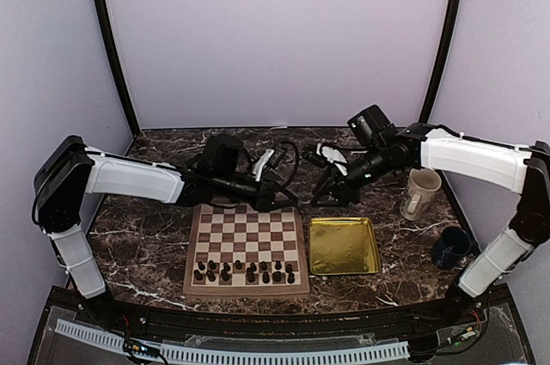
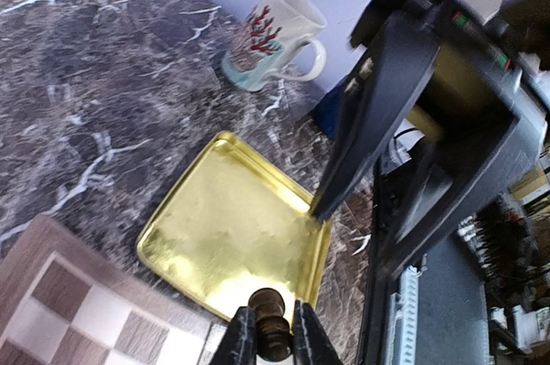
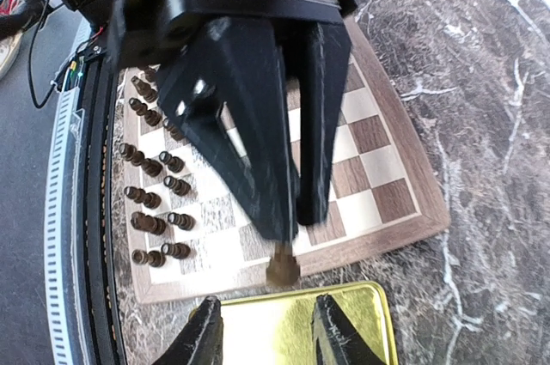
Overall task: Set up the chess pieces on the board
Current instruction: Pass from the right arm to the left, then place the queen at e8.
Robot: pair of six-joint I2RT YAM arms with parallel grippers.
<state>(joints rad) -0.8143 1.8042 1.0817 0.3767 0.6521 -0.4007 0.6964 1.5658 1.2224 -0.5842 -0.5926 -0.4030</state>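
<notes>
Chess piece (image 2: 268, 305) in left gripper (image 2: 273, 331), unseen overhead

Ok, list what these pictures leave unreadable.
- Top external: the chess pieces are too small to tell types.
- Top external: the held piece is hidden under the left gripper.
- Left wrist: the board is cut off by the left and bottom edges.
- Right wrist: the left gripper hides middle board squares.

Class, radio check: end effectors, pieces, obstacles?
Left end effector shut on small dark brown chess piece. Right end effector open, close alongside. Checkered wooden board: pieces in two near rows.
</notes>
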